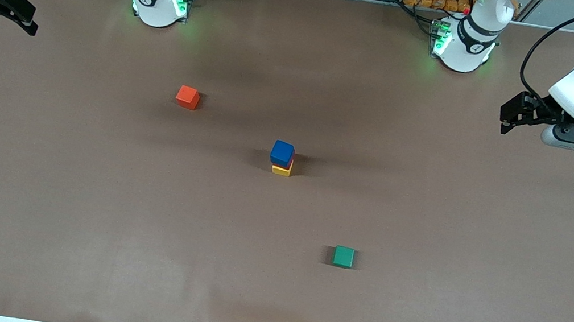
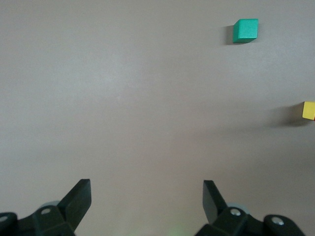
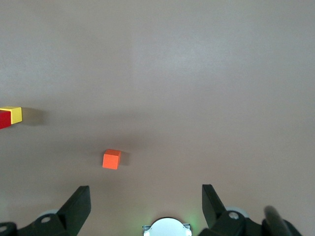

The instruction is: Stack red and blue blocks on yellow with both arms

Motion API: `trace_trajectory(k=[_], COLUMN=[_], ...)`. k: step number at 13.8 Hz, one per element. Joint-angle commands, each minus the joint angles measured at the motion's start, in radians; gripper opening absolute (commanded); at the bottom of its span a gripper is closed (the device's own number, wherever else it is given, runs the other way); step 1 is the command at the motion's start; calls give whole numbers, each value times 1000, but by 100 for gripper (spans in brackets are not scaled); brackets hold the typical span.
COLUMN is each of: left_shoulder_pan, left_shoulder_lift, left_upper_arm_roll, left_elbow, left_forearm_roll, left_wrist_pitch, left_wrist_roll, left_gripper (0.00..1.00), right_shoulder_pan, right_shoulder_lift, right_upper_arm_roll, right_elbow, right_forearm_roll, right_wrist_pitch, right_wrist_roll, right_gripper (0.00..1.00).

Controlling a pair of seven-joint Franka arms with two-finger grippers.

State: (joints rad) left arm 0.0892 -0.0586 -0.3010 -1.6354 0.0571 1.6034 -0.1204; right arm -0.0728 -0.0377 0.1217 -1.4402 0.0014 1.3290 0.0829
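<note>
At the middle of the table point(image 1: 27, 200), the yellow cube point(image 1: 282, 170) is sitting with the red cube point(image 1: 290, 163) on it and the blue cube point(image 1: 282, 153) on top, so the stack is looking finished; only a sliver of red is showing between the other 2 in the front view. Taking the yellow cube as the landmark, the orange-red cube point(image 1: 187, 97) is lying well apart from it, farther from the front camera and toward the right arm's end, and the green cube point(image 1: 344, 256) is lying well apart from it, nearer to the camera and toward the left arm's end.

Both arms are waiting away from the stack. The left gripper point(image 1: 509, 112) is hanging high over the table at the left arm's end, its fingers point(image 2: 78, 199) spread wide and holding nothing. The right gripper point(image 1: 21, 18) is hanging high over the table at the right arm's end, its fingers point(image 3: 78, 201) likewise spread wide and empty.

The likely risk is the stack toppling: the blue cube is appearing slightly offset from the yellow one, so a nudge from an arm sweeping low, or a jolt to the table, could be tipping it off.

Counting: 5 cubes, 1 each of yellow, red, blue, orange-red and green; 2 arms; 2 grippers.
</note>
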Motion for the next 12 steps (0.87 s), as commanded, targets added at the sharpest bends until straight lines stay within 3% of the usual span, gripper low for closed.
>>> trace_trajectory(k=[1, 12], left_shoulder_pan=[7, 10], left_shoulder_lift=[-9, -4], left_upper_arm_roll=[-3, -1], left_elbow=[17, 38], left_forearm_roll=[-13, -14], left_wrist_pitch=[-16, -16], left_wrist_roll=[15, 13], left_gripper=[100, 100], right_shoulder_pan=[-18, -27], right_shoulder_lift=[-2, 8], right_upper_arm_roll=[7, 7], right_elbow=[4, 1], right_forearm_roll=[19, 19], right_wrist_pitch=[-2, 30], right_wrist_roll=[-14, -86], right_gripper=[100, 100])
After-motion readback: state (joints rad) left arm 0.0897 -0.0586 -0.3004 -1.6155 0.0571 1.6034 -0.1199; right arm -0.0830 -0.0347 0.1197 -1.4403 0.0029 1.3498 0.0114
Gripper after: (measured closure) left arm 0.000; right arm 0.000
